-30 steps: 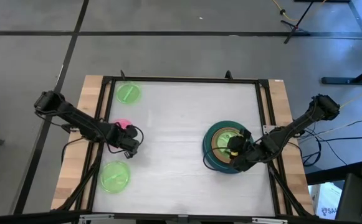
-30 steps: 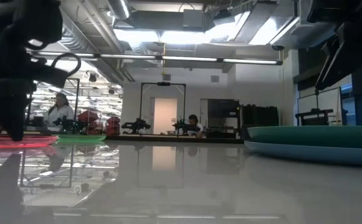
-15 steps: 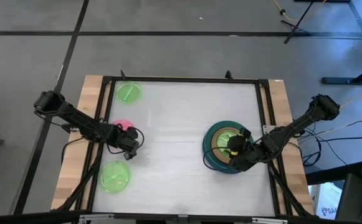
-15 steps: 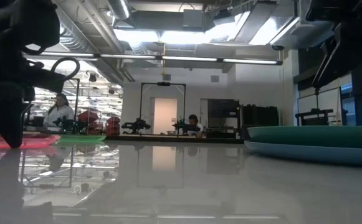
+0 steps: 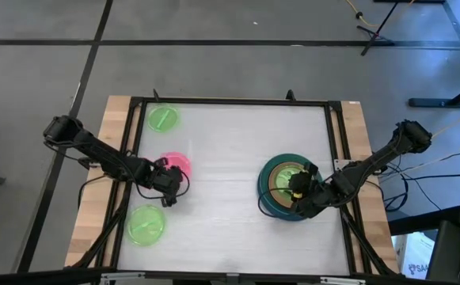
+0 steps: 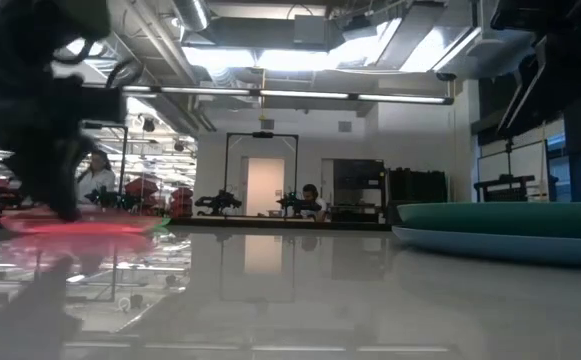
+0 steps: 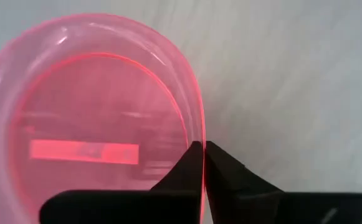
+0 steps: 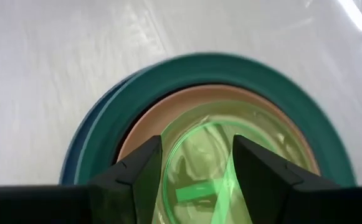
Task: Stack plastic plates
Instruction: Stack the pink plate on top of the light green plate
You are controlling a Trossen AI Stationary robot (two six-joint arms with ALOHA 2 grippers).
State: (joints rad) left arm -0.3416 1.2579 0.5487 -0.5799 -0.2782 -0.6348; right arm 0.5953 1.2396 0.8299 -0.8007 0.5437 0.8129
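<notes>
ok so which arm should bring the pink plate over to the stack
Left. The left pincer is already shut on the rim of the pink plate, on the left half of the table. The right pincer hangs open over the stack, with a lime-green plate below its fingers.

Bare table [image 5: 230, 150] lies open between the pink plate [image 5: 176, 165] at the left gripper [image 5: 171, 186] and the stack [image 5: 285, 186] under the right gripper [image 5: 298, 192]. Two lime plates [image 5: 163, 119] [image 5: 146, 224] flank the left edge.
</notes>
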